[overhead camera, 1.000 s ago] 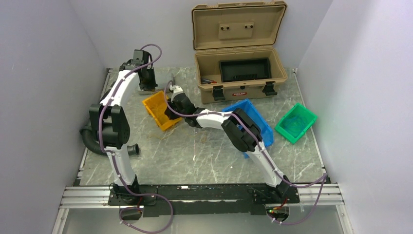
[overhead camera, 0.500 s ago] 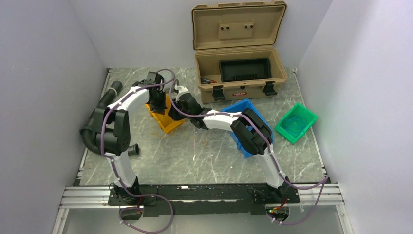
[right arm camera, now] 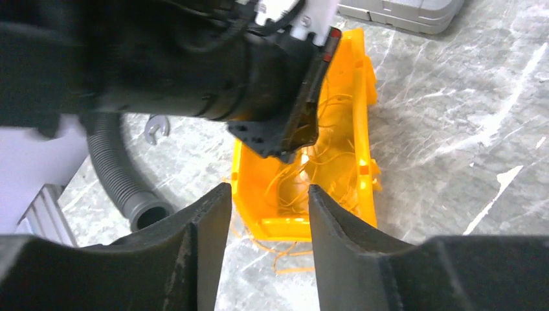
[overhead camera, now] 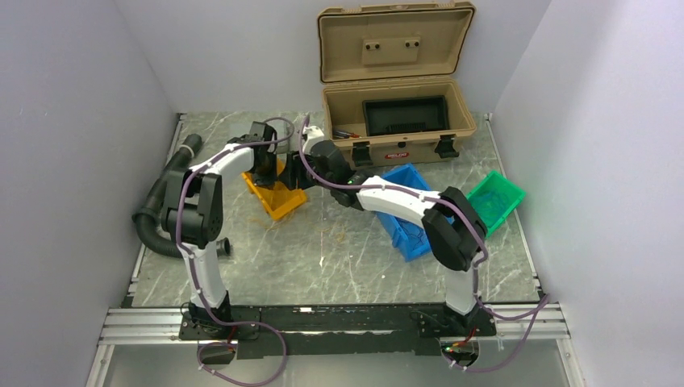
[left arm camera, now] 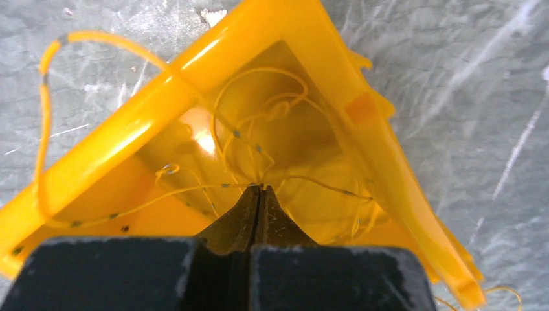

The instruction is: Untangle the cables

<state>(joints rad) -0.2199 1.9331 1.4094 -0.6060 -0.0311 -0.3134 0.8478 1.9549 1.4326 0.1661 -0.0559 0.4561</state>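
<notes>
Thin orange-yellow cables lie tangled in a tilted yellow bin, and one loops out over its rim. My left gripper is inside the bin, shut on a few strands that meet at its tip. In the top view the left gripper and right gripper are close together over the yellow bin. My right gripper hangs open above the bin's near end, with nothing between its fingers. More cables show inside the bin, and a few strands trail onto the table.
A black corrugated hose lies along the left edge. At the back stands an open tan toolbox. A blue bin sits under my right arm, with a green bin further right. A small wrench lies near the hose.
My left arm came down into the yellow bin. The right gripper opened and drew back toward the toolbox, its elbow swinging right.
</notes>
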